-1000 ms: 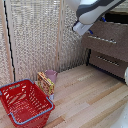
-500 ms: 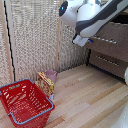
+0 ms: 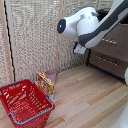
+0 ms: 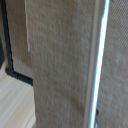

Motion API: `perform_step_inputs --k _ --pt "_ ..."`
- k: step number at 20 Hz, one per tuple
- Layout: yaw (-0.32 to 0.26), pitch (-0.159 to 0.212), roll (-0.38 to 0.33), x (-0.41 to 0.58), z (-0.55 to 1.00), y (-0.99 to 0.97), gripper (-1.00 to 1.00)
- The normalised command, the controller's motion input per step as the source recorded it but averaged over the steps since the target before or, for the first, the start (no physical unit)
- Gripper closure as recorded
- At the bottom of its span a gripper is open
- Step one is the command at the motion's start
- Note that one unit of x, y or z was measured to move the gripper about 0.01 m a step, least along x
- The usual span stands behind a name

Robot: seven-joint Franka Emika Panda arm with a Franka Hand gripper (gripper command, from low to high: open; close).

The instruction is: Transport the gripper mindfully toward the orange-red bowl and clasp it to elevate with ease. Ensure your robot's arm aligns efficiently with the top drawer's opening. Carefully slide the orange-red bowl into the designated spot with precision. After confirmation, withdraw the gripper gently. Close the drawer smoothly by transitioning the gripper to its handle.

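Exterior view shows the claw just below the robot's arm (image 3: 87,27).

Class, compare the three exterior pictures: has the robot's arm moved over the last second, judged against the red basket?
Yes. The robot's arm has moved lower in the exterior view, while the red basket stayed put.

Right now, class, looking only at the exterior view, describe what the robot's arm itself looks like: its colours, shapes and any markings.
The robot's arm is bulky, with glossy white shells and rounded joints. A dark grey segment runs through it toward the upper part of the exterior view's right. One rounded end carries a small blue circular mark set in a dark patch. No cables show. The gripper can be made out below the arm in the exterior view.
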Motion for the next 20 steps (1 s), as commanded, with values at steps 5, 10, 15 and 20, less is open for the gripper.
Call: perform_step_inputs --k 5,10,15,20 --pt "0.086 -0.033 0.085 -0.102 0.38 -0.55 -1.00" --pt "0.051 -0.046 0.017 -0.066 0.17 -0.34 -1.00" --pt "0.034 -0.010 0.021 0.026 0.02 -0.11 1.00" --pt "0.000 0.007 0.002 -0.025 -0.01 -0.01 1.00"
